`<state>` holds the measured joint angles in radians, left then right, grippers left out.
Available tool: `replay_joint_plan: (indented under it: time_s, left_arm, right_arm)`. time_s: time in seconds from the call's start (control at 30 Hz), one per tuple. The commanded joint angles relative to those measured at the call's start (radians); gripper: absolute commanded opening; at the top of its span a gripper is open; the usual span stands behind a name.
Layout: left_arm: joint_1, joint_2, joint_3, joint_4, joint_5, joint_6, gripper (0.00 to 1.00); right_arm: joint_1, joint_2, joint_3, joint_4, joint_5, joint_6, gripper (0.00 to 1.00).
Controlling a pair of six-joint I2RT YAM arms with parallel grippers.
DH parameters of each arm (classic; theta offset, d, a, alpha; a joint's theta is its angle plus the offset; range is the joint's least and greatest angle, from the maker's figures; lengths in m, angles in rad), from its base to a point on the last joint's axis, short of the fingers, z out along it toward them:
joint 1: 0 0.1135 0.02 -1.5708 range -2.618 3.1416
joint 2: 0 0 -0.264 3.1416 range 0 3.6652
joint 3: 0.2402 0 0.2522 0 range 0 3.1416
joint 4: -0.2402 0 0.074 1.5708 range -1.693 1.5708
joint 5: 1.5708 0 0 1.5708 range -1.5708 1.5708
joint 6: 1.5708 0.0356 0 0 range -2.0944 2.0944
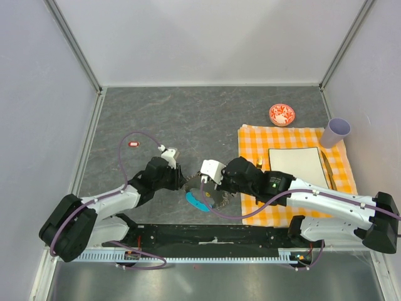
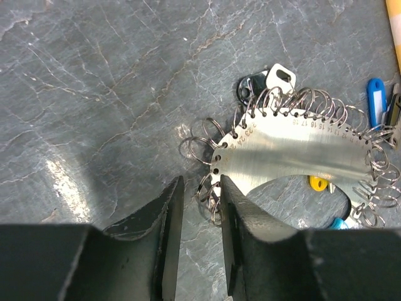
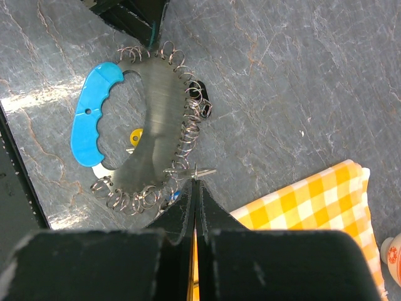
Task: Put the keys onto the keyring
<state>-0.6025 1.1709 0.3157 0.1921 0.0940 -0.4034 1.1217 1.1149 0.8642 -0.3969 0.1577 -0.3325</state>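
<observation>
The keyring (image 2: pixel 294 147) lies flat on the grey worktop (image 1: pixel 207 119), near its front centre. It is a curved metal plate with small wire rings along its outer edge and a cyan grip (image 3: pixel 94 119) closing the inner side. A black-and-white key (image 2: pixel 272 78) sits at the ringed edge. A blue key head (image 2: pixel 374 100) lies just beside the edge, farther along.

The left claw (image 2: pixel 200 204) is at one end of the plate. Its jaws stand apart, with a few of the wire rings between the fingertips.

The right claw (image 3: pixel 195 204) is well above the plate, jaws together. Whether anything thin is pinched there cannot be determined.

An orange-and-white checked cloth (image 1: pixel 250 141) lies to the right.
</observation>
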Motion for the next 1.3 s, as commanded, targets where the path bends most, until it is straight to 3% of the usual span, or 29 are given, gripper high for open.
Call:
replay_joint_plan:
  time_s: [0.0, 0.3, 0.83, 1.13, 1.27]
  left_arm:
    - [0.004, 0.003, 0.077, -0.077, -0.03, 0.04, 0.37]
    - [0.047, 0.096, 0.152, -0.115, 0.096, 0.106, 0.34]
    - [0.053, 0.13, 0.189, -0.186, 0.191, 0.092, 0.28]
    - [0.055, 0.095, 0.195, -0.186, 0.19, 0.089, 0.17]
    - [0.055, 0.067, 0.197, -0.186, 0.197, 0.087, 0.04]
  right_arm:
    - [0.003, -0.013, 0.01, 0.03, 0.011, 0.01, 0.0]
    - [0.003, -0.024, 0.007, 0.026, 0.009, 0.012, 0.0]
    - [0.003, -0.021, 0.009, 0.027, 0.008, 0.01, 0.0]
    - [0.003, -0.02, 0.009, 0.027, 0.006, 0.013, 0.0]
    - [0.003, -0.021, 0.01, 0.026, 0.006, 0.015, 0.0]
